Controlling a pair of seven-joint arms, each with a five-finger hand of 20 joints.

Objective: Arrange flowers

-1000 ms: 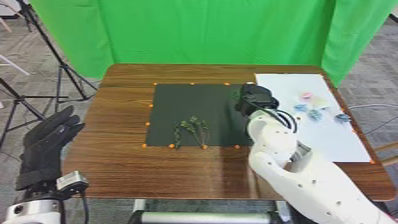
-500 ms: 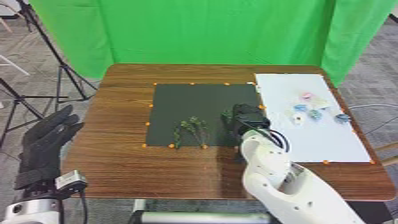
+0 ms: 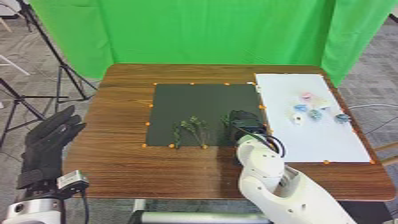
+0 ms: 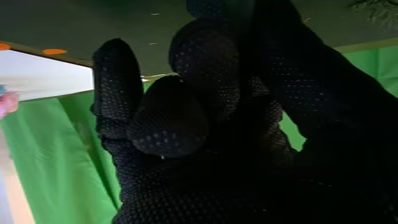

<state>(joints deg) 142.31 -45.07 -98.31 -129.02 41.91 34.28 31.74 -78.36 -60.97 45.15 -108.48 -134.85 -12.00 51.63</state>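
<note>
Black fabric glove, right hand [image 3: 243,122]: located right of centre in the head view, over the right part of the dark mat [image 3: 173,107]. Fingers curled, clamped on a green sprig [image 3: 226,120]; its leafy part projects just beside the glove's left edge, while the gripped portion of stem is hidden. Right wrist view agrees on the fingers: bent, with the thumb alongside.

Left hand [image 3: 46,142]: left edge of frame, beyond the table's [image 3: 111,170] left side. Fingers straight, pointing to the upper right, thumb apart from them; nothing held.

Task material, mat: green stems [image 3: 194,125] lying at lower centre of the mat, tips fanned toward the top of the frame, well apart from the left hand.

Task material, white sheet [image 3: 324,145], right side of frame: loose cluster in its middle. Pink flower [image 3: 306,95] uppermost; light blue flower [image 3: 300,107] just below; pale yellow flower [image 3: 322,103] to the right of these; blue flower [image 3: 314,115] lower; grey-blue flower [image 3: 342,118] near the sheet's right edge; white flower [image 3: 297,119] at lower left of the group.

Orange dots [image 3: 262,106] along mat and sheet edges. Green curtain [image 3: 213,35] behind, across top of frame.
</note>
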